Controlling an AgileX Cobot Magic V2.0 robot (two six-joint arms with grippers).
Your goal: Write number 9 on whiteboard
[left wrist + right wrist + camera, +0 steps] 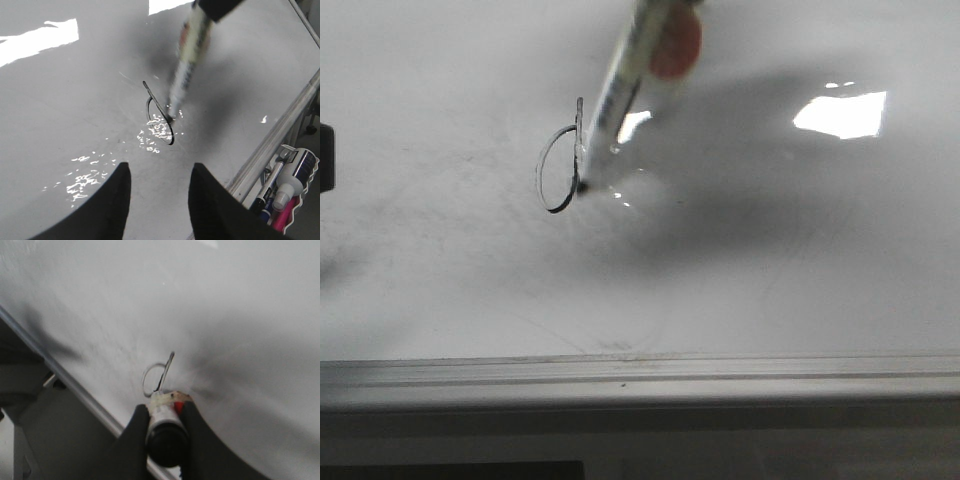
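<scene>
While my right gripper (165,427) is clamping its dark fingers (135,440) on either side of the marker (635,75), I am seeing the pen leaning over the whiteboard (790,270) with its black tip resting on the surface. That tip is sitting right at the lower right edge of the number 9 (560,170), where the narrow oval loop is meeting a short straight stroke that is rising past the loop's top. On the front view the figure is lying left of the board's middle, well apart from the bright glare patch (842,114) on the right and from the pale grey frame strip (640,372) running along the near edge. My left gripper (159,197) is hanging above the board with its two dark fingers (112,200) spread wide, gripping nothing, near the loop but not touching it. Beyond the board's edge, the left wrist view is showing a tray of spare markers (287,187). Faint grey smears are showing across the glossy surface.
</scene>
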